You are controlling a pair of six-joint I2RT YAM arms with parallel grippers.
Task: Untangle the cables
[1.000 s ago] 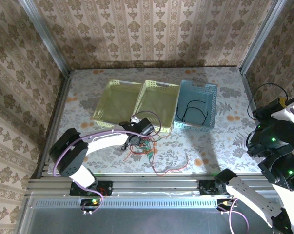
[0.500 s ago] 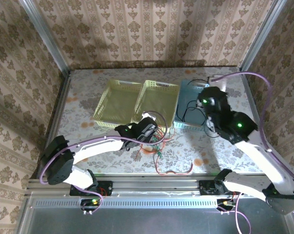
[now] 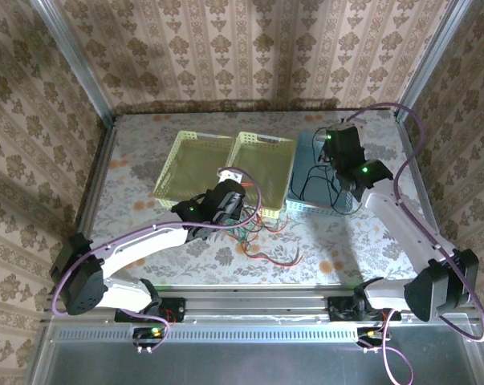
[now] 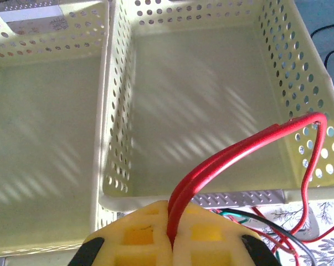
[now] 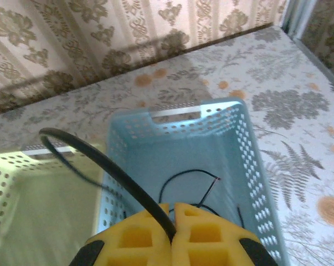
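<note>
Above the floral-patterned bench (image 3: 129,172), the left gripper (image 4: 171,233) hovers at the pale yellow perforated plastic basket (image 4: 239,197), clenched on a looping thin red cable (image 4: 239,149), while the right gripper (image 5: 173,221), over the light blue perforated basket (image 5: 255,166), pinches a thin black cable (image 5: 103,160), and the red-green-black tangle (image 3: 258,233) sprawls just before the baskets.

two yellow baskets (image 3: 195,164) beside a blue basket (image 3: 303,152) on a floral table (image 3: 141,152).

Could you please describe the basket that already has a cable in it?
On the table stands a row of three baskets. The blue basket is the rightmost, below the right gripper; the yellow baskets beside it hold nothing, while a black cable lies in it.
</note>
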